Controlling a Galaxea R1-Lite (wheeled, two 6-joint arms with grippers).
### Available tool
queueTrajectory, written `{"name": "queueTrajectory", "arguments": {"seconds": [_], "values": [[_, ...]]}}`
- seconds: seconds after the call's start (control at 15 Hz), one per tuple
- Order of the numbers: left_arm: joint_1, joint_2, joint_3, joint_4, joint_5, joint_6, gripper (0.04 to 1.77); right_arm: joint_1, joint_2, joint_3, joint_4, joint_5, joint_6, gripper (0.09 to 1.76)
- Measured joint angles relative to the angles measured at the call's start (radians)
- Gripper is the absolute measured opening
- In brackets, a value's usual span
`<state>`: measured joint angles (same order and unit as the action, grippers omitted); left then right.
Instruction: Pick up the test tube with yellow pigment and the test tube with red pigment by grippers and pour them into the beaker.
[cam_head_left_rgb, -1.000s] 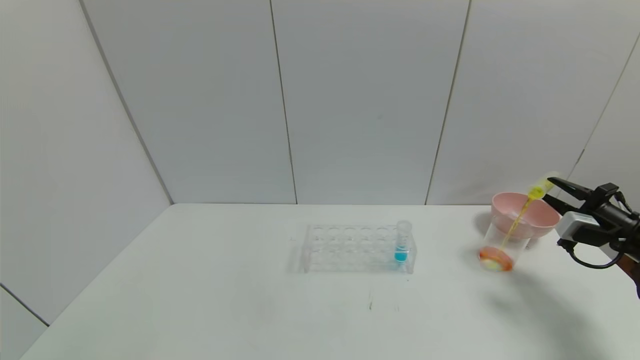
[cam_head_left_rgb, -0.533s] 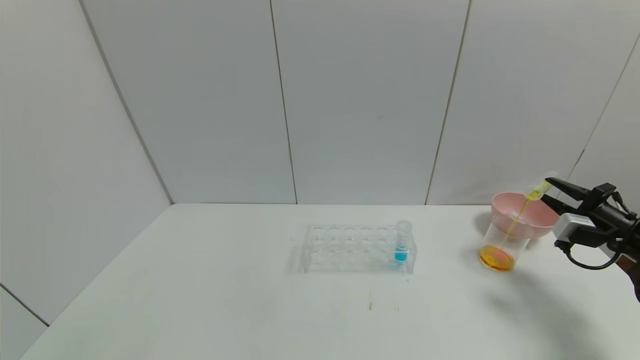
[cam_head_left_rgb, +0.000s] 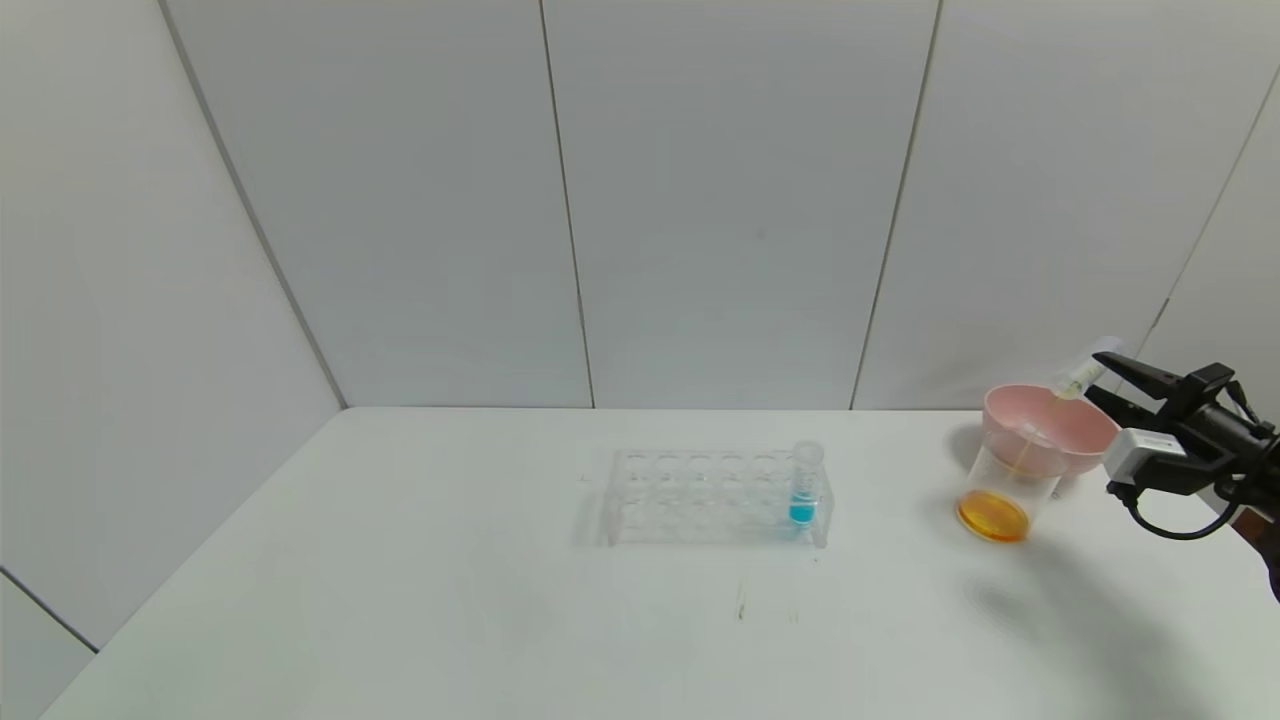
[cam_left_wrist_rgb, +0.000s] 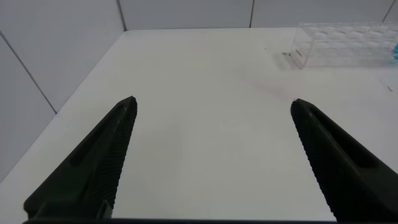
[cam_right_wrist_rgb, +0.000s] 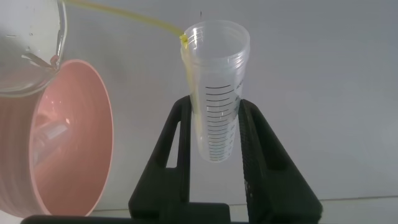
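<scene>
My right gripper (cam_head_left_rgb: 1094, 375) is shut on the test tube with yellow pigment (cam_head_left_rgb: 1072, 383), tilted mouth-down over the beaker (cam_head_left_rgb: 1005, 490). In the right wrist view the tube (cam_right_wrist_rgb: 214, 81) sits between the two fingers, almost drained, and a thin yellow stream runs from its lip to the beaker (cam_right_wrist_rgb: 31, 56). The beaker holds orange liquid. No tube with red-orange liquid shows. My left gripper (cam_left_wrist_rgb: 212, 101) is open and empty over bare table, out of the head view.
A pink bowl (cam_head_left_rgb: 1052, 428) stands right behind the beaker, and a clear tube-like object (cam_right_wrist_rgb: 53, 134) lies inside it. A clear tube rack (cam_head_left_rgb: 715, 495) at mid-table holds a blue-liquid tube (cam_head_left_rgb: 803, 485). The rack also shows in the left wrist view (cam_left_wrist_rgb: 345, 43).
The yellow stream has thinned to a trickle and the tube has emptied. The liquid in the beaker has blended from red and yellow to even orange. The right gripper has barely moved.
</scene>
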<state>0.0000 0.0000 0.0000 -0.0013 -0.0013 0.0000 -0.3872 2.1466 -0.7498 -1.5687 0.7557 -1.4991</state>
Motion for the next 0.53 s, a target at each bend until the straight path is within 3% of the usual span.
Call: {"name": "queueTrajectory", "arguments": {"seconds": [0.53], "values": [[0.0, 0.0, 0.0, 0.0, 0.0, 0.0, 1.76, 0.0, 0.0, -0.003, 0.003, -0.006, -0.016, 0.55]]}}
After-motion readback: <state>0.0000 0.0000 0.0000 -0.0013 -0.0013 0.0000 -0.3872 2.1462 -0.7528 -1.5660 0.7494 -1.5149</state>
